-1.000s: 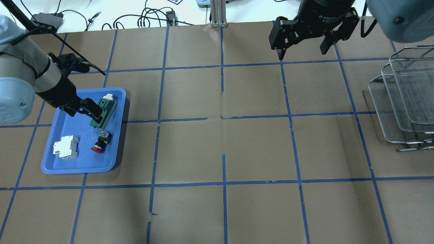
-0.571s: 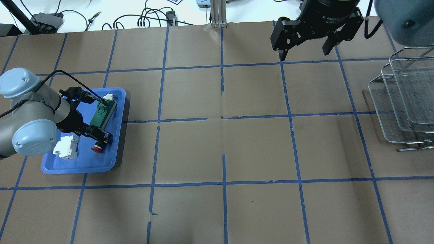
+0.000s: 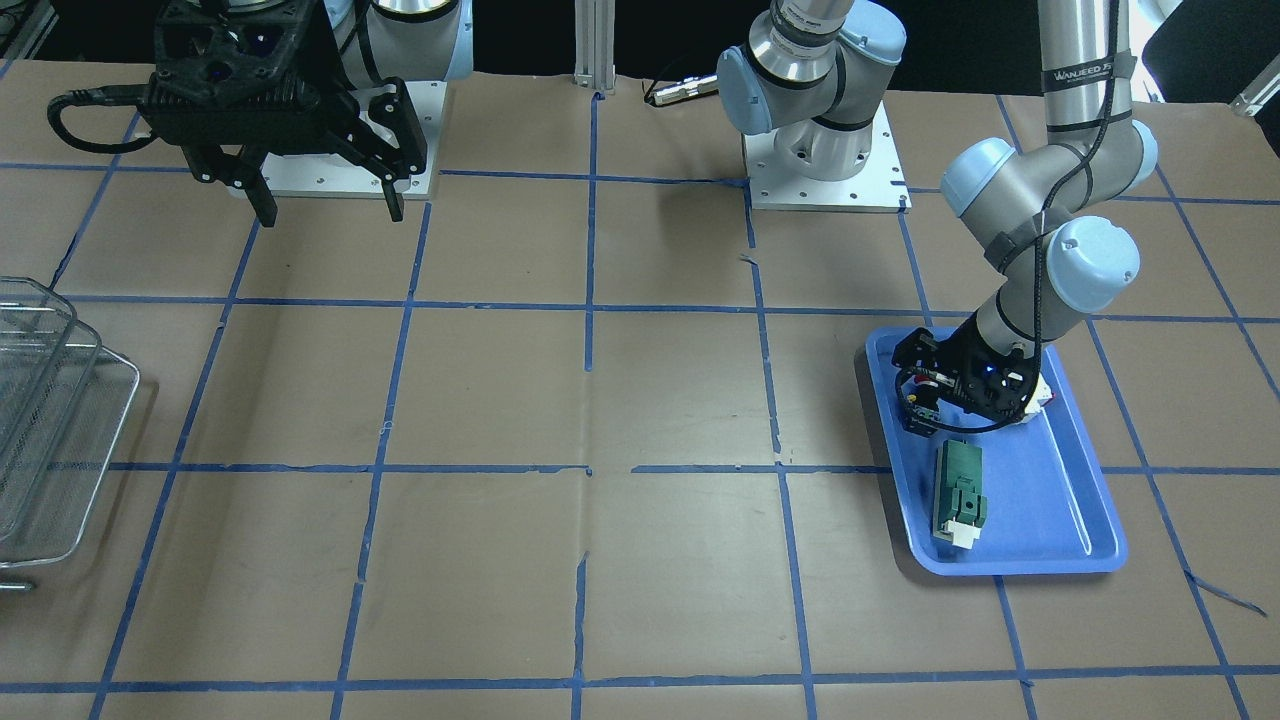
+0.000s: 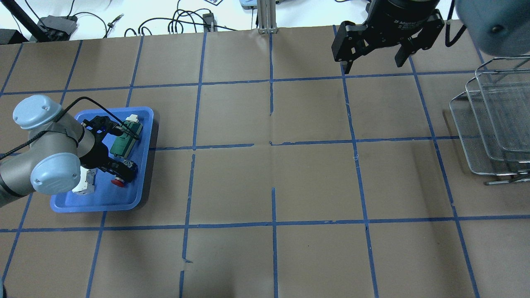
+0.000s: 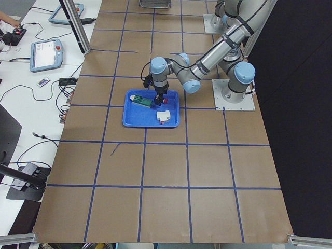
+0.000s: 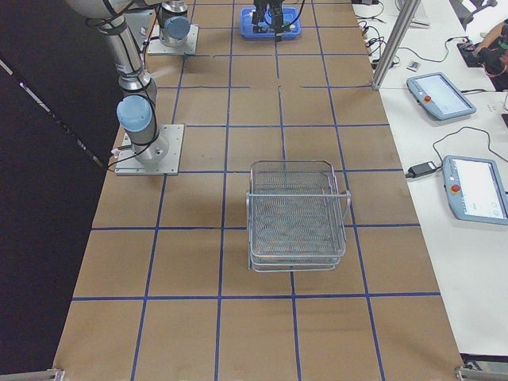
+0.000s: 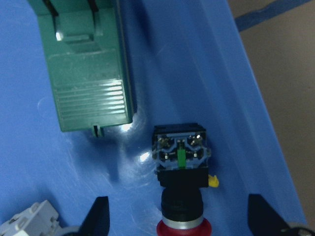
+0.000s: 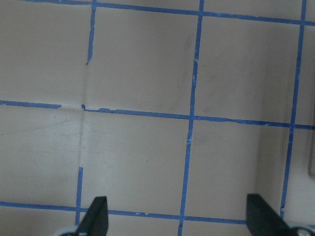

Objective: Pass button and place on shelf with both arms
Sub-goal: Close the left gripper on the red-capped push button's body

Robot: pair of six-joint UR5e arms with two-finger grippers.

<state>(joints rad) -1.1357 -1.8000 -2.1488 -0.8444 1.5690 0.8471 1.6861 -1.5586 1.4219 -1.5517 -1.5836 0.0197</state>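
Red-capped black push-button [image 7: 181, 177] sits ungrabbed in the blue plastic tray [image 4: 99, 196], lower left. My left end effector [image 7: 179, 221] straddles it wide open, and the right end effector [image 4: 372, 62] is wide and empty. Handover and the silver wire-mesh shelf [image 4: 468, 140] are still to do.

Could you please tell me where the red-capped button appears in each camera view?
Left wrist: button bottom centre, between the fingertips of the open left tool.
Overhead: button lower right of the blue tray, red cap showing beside the tool.
Front-facing: tray's upper left, mostly hidden under the tool.
Exterior left: button, a tiny red speck in the tray.
Exterior right: too small to tell.
Right wrist: not in it.
Shared landmark: the blue tray.
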